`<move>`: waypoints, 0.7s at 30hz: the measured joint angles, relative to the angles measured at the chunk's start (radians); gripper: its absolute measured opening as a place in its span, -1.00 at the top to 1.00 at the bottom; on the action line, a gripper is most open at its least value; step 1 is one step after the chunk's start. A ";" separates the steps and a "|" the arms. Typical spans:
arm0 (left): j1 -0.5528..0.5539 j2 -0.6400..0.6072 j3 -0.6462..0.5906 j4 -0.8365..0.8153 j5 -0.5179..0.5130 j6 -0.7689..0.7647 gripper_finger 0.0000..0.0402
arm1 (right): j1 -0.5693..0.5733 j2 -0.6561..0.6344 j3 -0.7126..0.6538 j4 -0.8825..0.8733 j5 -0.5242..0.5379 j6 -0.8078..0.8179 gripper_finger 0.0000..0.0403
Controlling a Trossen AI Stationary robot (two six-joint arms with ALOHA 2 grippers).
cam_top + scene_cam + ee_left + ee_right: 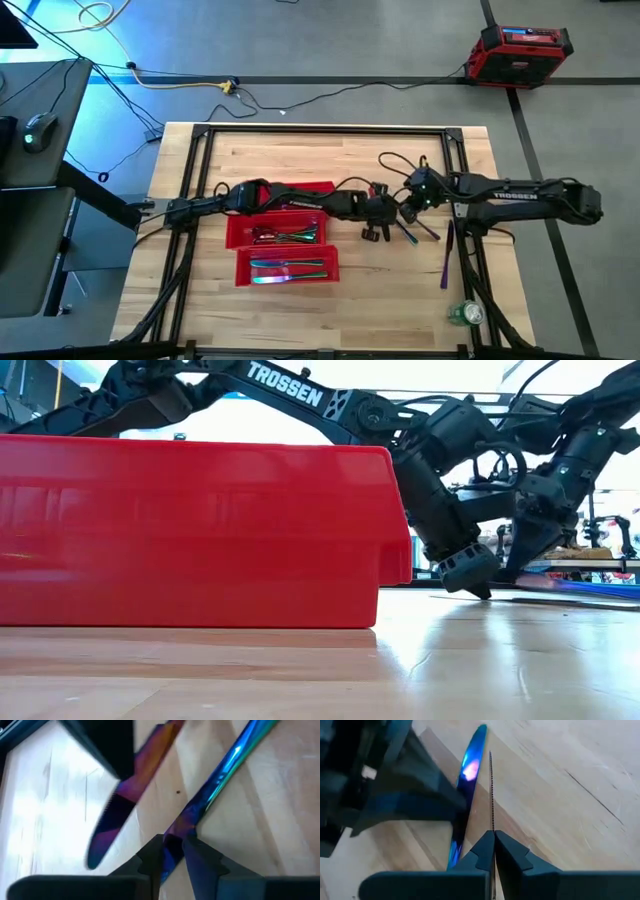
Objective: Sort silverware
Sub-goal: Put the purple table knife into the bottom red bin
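Two thin iridescent metal cutlery pieces are seen lying close together on the wooden table (300, 140), right of the red three-compartment plastic tray (237, 232), between the two grippers.

The blue-purple piece (220, 780) is straddled by the left gripper (172, 851). Its long axis runs forward and away from the wrist, with the near end sitting in the gap between the fingers (205, 860). The jaws are narrowly apart around that end; contact looks likely, but a firm pinch cannot be confirmed.

The serrated knife (491, 785) is pinched by the right gripper (494, 845), fingers pressed together on its thin edge. The blade points straight ahead of that wrist, and the blue piece (470, 770) lies just beside it.

In the high view the left gripper (375, 232) and right gripper (410, 212) are seen nearly touching, so clearance between the arms is judged tight.

More sorted pieces (288, 267) lie in the tray's near compartments. A long purple piece (446, 255) lies alone further right, nearer the right arm.

Key relation for the next move: the tray lies to the left of both held pieces, on the left arm's side. The left arm is the nearer carrier. Its piece's long axis would probably need turning to line up with a compartment.
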 joint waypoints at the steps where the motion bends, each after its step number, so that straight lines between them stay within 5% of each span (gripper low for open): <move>1: 0.003 0.000 0.000 0.001 0.000 -0.006 0.65 | 0.008 0.011 0.000 0.001 0.008 0.006 1.00; 21: -0.026 -0.002 -0.007 0.006 -0.139 0.093 0.59 | 0.056 0.145 0.002 0.048 0.019 -0.001 1.00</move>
